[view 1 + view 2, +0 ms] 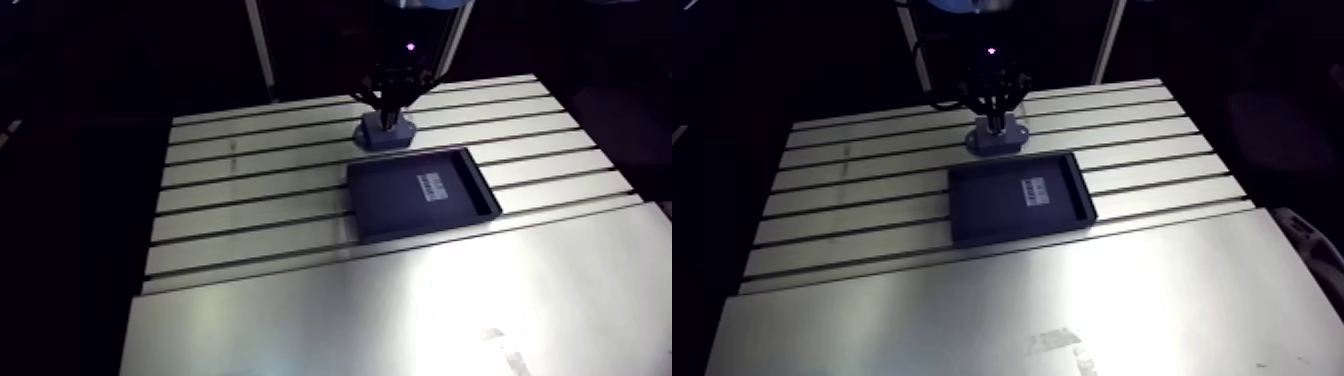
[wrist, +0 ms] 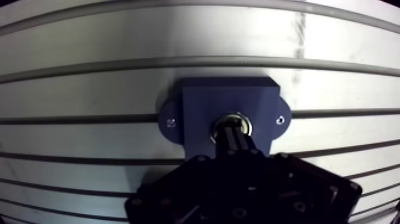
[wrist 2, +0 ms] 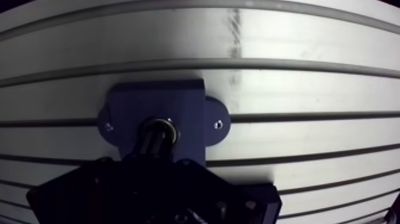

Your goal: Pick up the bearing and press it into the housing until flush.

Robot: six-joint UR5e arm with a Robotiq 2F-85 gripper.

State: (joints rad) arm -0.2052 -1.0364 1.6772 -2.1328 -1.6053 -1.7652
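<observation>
A slotted aluminium worktop (image 1: 300,320) is seen, with its grooves running across it and a smooth plate at its near side. A shallow dark tray (image 1: 390,205) is laid flat near the middle, and a small white label (image 1: 432,185) is carried on its floor. The hand (image 2: 233,132) is brought straight down over the housing (image 2: 202,107), which is set on the worktop just beyond the tray's far edge and apart from it. The housing is shown as a blue block with a rounded ear on either side, each ear marked by a small hole. The fingers (image 2: 228,143) are drawn together, with nothing gripped between them, and their tips are placed at the middle of the bearing (image 2: 245,121). The bearing, a bright metal ring, is seated in the housing's round bore; whether it sits flush cannot be told.
</observation>
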